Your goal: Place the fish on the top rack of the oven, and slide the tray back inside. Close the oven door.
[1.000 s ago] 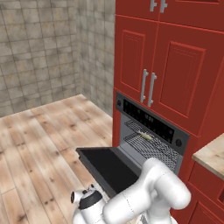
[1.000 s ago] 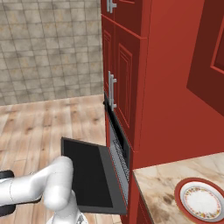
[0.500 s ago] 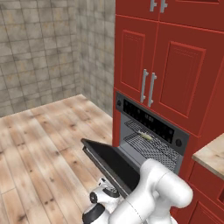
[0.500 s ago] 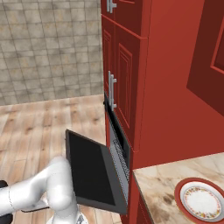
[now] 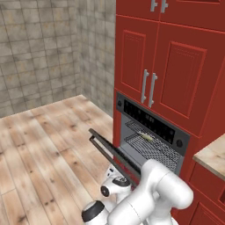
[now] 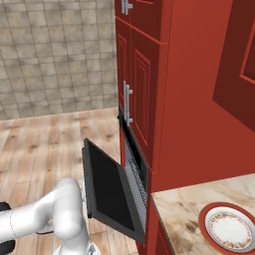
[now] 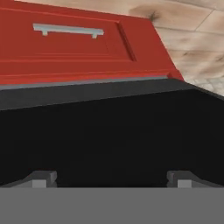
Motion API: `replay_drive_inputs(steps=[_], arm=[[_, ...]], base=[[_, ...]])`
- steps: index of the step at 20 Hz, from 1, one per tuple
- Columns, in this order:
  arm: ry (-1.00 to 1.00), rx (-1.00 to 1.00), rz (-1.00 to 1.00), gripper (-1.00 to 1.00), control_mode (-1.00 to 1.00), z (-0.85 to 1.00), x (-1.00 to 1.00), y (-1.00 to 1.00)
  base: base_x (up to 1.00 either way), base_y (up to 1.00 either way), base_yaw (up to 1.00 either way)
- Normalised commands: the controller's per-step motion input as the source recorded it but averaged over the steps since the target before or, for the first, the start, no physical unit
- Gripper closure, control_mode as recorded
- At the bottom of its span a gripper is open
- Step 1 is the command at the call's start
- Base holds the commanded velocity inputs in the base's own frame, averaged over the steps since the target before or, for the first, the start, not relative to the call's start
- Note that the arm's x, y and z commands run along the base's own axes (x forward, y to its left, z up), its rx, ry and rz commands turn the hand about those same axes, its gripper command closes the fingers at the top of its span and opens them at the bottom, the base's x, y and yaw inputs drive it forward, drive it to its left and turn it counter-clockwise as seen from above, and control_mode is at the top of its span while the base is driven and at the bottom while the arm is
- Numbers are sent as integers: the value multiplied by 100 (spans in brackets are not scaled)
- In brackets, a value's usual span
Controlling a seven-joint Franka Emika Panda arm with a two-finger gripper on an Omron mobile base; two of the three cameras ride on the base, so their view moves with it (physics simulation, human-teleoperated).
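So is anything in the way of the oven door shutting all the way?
Nothing visible is. The oven door stands half raised, the top rack sits back inside the oven with the fish on it, and nothing sticks out of the opening.

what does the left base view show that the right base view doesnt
Left base view alone: the end knobs on the oven's dark control strip, and the fish lying on the top rack inside the cavity.

Right base view alone: the round white plate with a red rim on the stone counter beside the oven.

Both: the oven door part-way up and tilted, the red cabinets with their bar handles, the wood floor, the tiled wall and the white arm.
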Motion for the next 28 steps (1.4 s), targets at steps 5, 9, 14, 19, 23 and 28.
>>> replay_drive_inputs(steps=[5,9,14,19,23,28], arm=[[-26,-8,-15,-100,-100,100,54,-87],[-25,-5,-15,-100,-100,99,49,-92],[-22,-1,-15,-100,-100,92,46,-100],[-20,0,-13,-100,-100,68,44,-100],[-15,3,-11,-100,-100,45,45,-100],[-5,13,-9,-100,-100,17,55,-100]], base=[[0,0,0],[0,0,0],[0,0,0],[0,0,0],[0,0,0],[0,0,0]])
